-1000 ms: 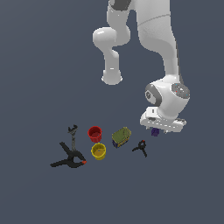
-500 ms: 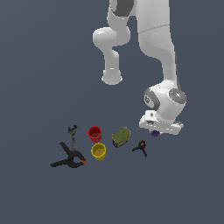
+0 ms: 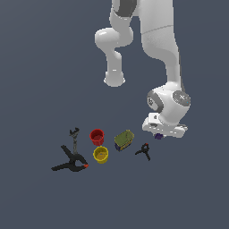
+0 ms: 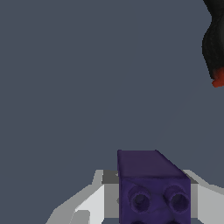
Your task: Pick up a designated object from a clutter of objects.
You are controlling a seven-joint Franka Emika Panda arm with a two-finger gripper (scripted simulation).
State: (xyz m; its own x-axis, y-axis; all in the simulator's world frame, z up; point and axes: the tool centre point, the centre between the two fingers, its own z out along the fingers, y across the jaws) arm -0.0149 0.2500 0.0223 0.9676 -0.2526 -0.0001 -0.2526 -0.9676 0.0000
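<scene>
Purple studded block (image 4: 154, 186), small, dark and cube-like, sits low in the wrist view between the pale grey finger bodies of the gripper (image 4: 153, 205); two round studs face the camera. In the exterior view only a sliver of the block (image 3: 158, 136) shows under the white hand of the arm (image 3: 164, 127), on the dark floor toward the exterior view's right, apart from the other clutter. Fingers flank the block on both sides, their tips in view beside it, but whether they press on it or stand clear: cannot tell. Step in hand, by my reading: the grasp itself, with the hand down around the block. Next move calls for confirming a firm pinch on the side faces, then a straight lift, keeping clear of the small black clamp with a red tip (image 3: 144, 150) that lies near. That clamp shows only as a black curve and red tip at the wrist view's corner (image 4: 215, 43). Further off toward the exterior view's left: olive-yellow box (image 3: 124, 140), red cup (image 3: 97, 136), yellow cup (image 3: 101, 154), large black clamp with a red tip (image 3: 70, 163), grey wrench (image 3: 74, 136). Contact between block and floor is hidden by the hand; lift-off cannot be judged.
</scene>
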